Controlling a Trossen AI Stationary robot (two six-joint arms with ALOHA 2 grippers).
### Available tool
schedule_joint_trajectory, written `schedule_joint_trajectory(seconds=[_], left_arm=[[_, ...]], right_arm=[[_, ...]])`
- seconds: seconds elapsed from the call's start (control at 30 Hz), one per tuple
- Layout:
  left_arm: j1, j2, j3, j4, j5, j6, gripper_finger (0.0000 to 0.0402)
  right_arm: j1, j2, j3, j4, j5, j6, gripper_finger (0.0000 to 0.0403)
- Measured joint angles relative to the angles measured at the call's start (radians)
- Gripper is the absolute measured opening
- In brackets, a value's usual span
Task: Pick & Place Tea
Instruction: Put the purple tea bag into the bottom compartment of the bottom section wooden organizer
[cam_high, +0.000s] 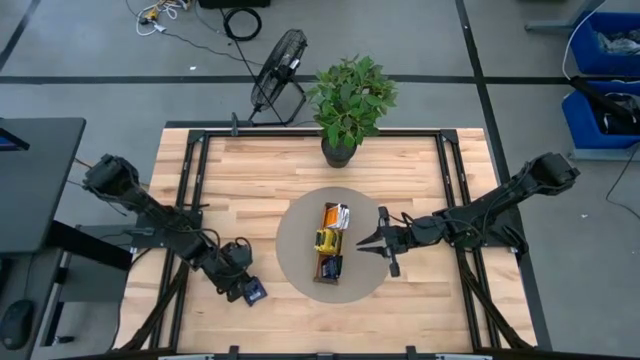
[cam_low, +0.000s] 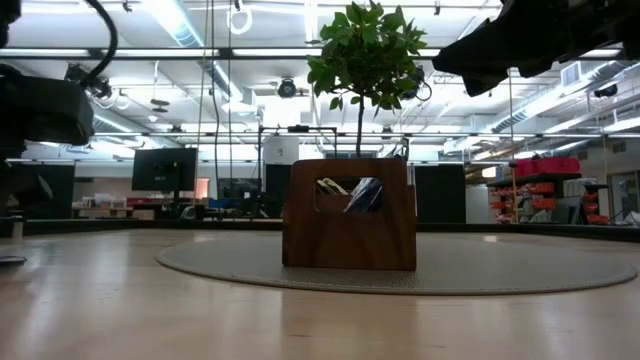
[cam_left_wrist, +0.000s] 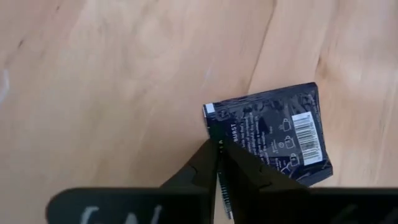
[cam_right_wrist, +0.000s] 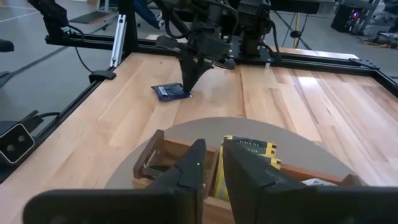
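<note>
My left gripper (cam_left_wrist: 219, 163) is low over the wooden table (cam_high: 250, 180), and its two fingers are closed on the edge of a dark navy tea sachet (cam_left_wrist: 273, 140), which lies flat on the wood just under my fingertips. My right gripper (cam_right_wrist: 212, 163) hangs beside the brown wooden tray (cam_high: 330, 243) on the round mat (cam_high: 300, 225), its fingers nearly together and holding nothing. The other sachets (cam_high: 333, 228) stand in that tray, well apart from my left gripper.
</note>
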Motion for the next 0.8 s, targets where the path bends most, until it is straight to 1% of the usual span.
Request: schedule_joint_trajectory(seconds=[0.13,0.3,0.43,0.53,0.67,0.73,0.8], left_arm=[[0.027,-0.027,-0.006,-0.017,0.038,0.062,0.0032],[0.084,-0.075,-0.008,-0.091,0.051,0.043,0.0067],[0.109,-0.128,-0.010,-0.105,0.013,0.055,0.0082],[0.126,-0.167,0.016,-0.181,0.021,0.130,0.0083],[0.162,-0.202,0.095,-0.309,0.018,0.176,0.0091],[0.168,-0.203,0.128,-0.324,-0.011,0.190,0.0100],[0.172,-0.203,0.145,-0.327,-0.016,0.210,0.0111]], right_arm=[[0.000,0.000,0.000,-0.001,0.000,0.000,0.0062],[0.000,0.000,0.000,-0.004,0.000,0.000,0.0062],[0.000,0.000,0.000,-0.011,0.000,0.001,0.0062],[0.000,0.000,0.000,-0.011,0.000,0.003,0.0062],[0.000,0.000,0.000,-0.012,0.000,0.003,0.0062],[0.001,0.000,0.000,-0.018,-0.001,0.004,0.0062],[0.001,0.000,0.000,-0.018,-0.001,0.006,0.0062]])
